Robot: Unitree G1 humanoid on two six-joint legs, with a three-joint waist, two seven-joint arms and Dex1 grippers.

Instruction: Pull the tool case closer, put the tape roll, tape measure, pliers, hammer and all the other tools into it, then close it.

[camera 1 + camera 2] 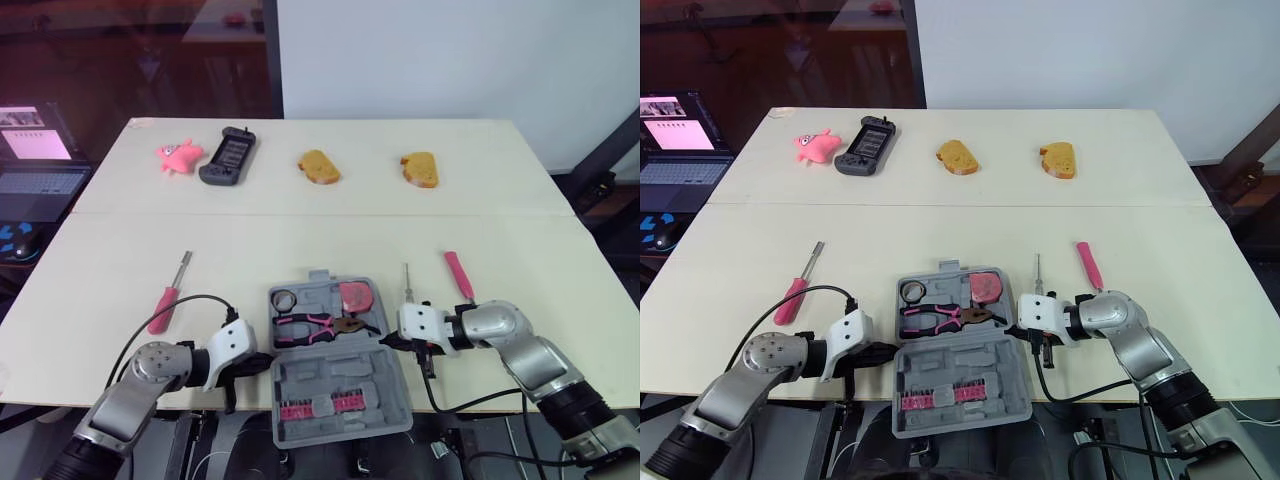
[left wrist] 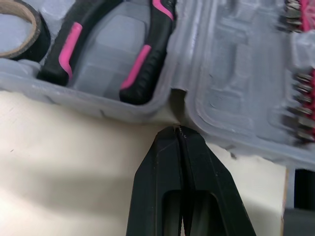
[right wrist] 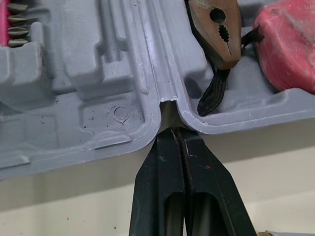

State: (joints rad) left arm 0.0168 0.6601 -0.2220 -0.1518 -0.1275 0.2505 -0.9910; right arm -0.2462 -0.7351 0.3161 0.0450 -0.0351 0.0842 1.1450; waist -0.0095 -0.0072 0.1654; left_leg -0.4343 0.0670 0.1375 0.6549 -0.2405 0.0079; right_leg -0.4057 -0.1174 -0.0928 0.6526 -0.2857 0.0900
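The grey tool case (image 1: 340,385) lies open at the table's front edge, its bit-holding half overhanging the edge. In its far half lie a tape roll (image 1: 283,299), pink-handled pliers (image 1: 320,326) and a pink tape measure (image 1: 355,296). My left gripper (image 1: 262,366) is shut, its tip (image 2: 177,130) at the hinge notch on the case's left side. My right gripper (image 1: 385,342) is shut too, its tip (image 3: 173,132) at the right-hand hinge notch, near the pliers' head (image 3: 216,29). A pink-handled screwdriver (image 1: 168,298) lies left of the case; a pink-handled hammer and a thin metal tool (image 1: 406,278) lie to the right.
At the table's far side sit a pink toy (image 1: 178,156), a dark game controller (image 1: 228,156) and two bread pieces (image 1: 319,166) (image 1: 420,170). A laptop (image 1: 35,160) stands off the table to the left.
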